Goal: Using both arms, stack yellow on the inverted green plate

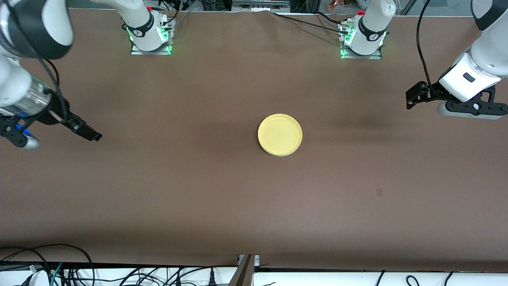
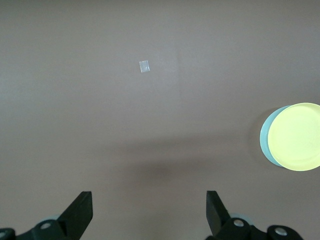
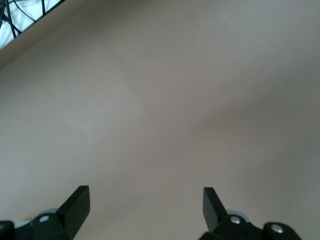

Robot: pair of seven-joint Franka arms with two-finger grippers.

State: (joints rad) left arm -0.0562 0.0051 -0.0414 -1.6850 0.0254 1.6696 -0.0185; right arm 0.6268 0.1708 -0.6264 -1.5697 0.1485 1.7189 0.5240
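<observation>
The yellow plate lies rim up near the middle of the table, on top of the green plate, of which only a thin sliver shows under its near edge. In the left wrist view the yellow plate covers all but a crescent of the green plate. My left gripper is open and empty, up over the left arm's end of the table, apart from the plates; its own view shows it over bare table. My right gripper is open and empty over the right arm's end.
A small pale square of tape lies on the brown table nearer to the front camera than the plates, toward the left arm's end; it also shows in the left wrist view. Cables lie along the table's near edge.
</observation>
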